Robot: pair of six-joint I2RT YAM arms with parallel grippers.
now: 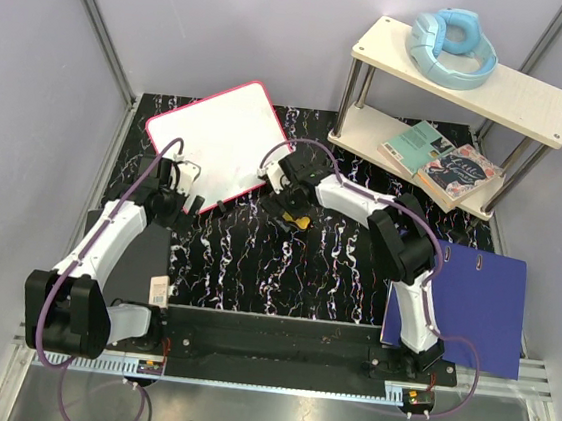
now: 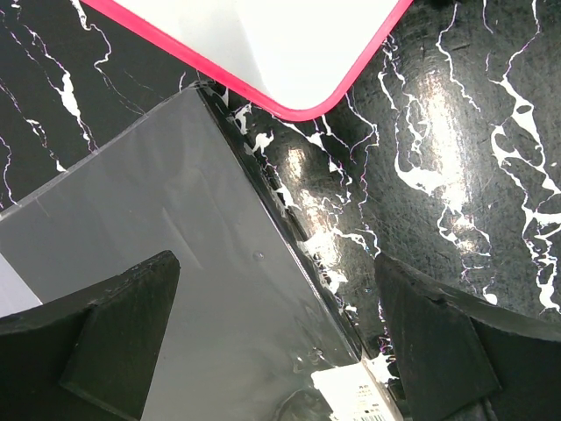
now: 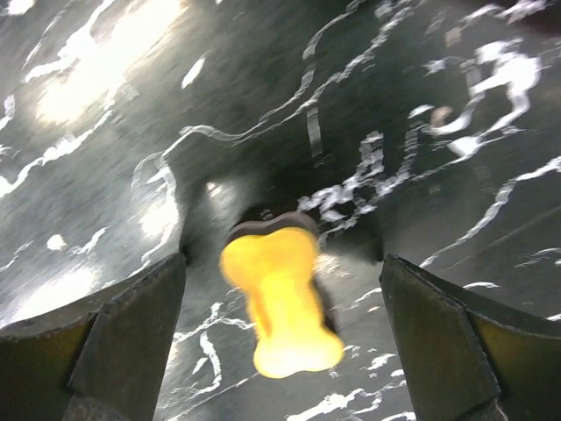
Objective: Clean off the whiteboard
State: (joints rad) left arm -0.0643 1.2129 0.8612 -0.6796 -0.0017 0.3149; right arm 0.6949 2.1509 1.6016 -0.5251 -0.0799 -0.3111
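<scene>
The whiteboard (image 1: 218,139) lies flat at the back left of the table, white with a red-pink rim; its surface looks blank. Its near corner shows at the top of the left wrist view (image 2: 280,44). My left gripper (image 1: 183,200) is open and empty just short of that corner, above the edge of a black panel; in its wrist view (image 2: 272,351) the jaws stand wide apart. A yellow bone-shaped eraser (image 1: 302,222) with a dark underside lies on the table. My right gripper (image 1: 291,210) is open over it, and the eraser (image 3: 280,298) lies between the fingers (image 3: 131,342), untouched.
A black flat panel (image 1: 140,256) with a white label lies at the left, under the left arm (image 2: 175,263). A blue folder (image 1: 478,297) lies at the right. A two-tier shelf (image 1: 467,64) at the back right holds blue headphones (image 1: 451,45) and books (image 1: 442,162).
</scene>
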